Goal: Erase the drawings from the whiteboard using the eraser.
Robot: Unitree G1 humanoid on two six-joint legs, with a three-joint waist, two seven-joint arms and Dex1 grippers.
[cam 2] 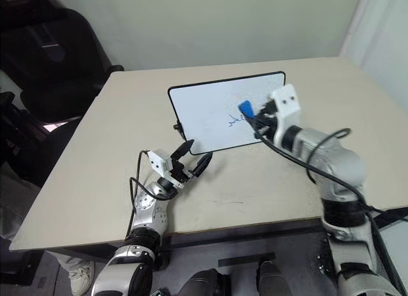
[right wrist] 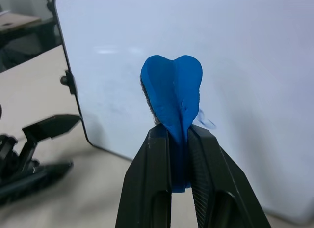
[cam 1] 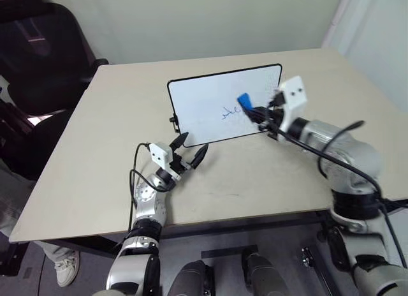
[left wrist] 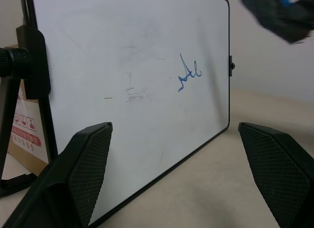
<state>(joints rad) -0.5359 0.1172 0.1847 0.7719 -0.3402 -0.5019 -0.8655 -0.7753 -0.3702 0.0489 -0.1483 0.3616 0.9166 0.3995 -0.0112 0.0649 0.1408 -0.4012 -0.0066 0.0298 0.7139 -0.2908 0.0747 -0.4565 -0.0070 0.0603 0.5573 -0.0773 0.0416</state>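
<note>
The whiteboard point(cam 1: 217, 104) stands upright on the table, black-framed, with small blue drawings point(cam 1: 229, 111) right of its centre; they also show in the left wrist view as drawings point(left wrist: 189, 74). My right gripper point(right wrist: 179, 139) is shut on the blue eraser point(right wrist: 172, 101), squeezed into a fold, and holds that eraser point(cam 1: 244, 101) just in front of the board beside the scribble. Whether it touches the board I cannot tell. My left gripper point(cam 1: 190, 148) is open near the board's lower left corner, its black fingers point(left wrist: 83, 174) spread wide and holding nothing.
The beige table point(cam 1: 95, 155) has bare room to the left and in front of the board. A black chair point(cam 1: 44, 53) stands off the table's left side. A small box point(left wrist: 24, 134) sits behind the board's stand point(left wrist: 22, 71).
</note>
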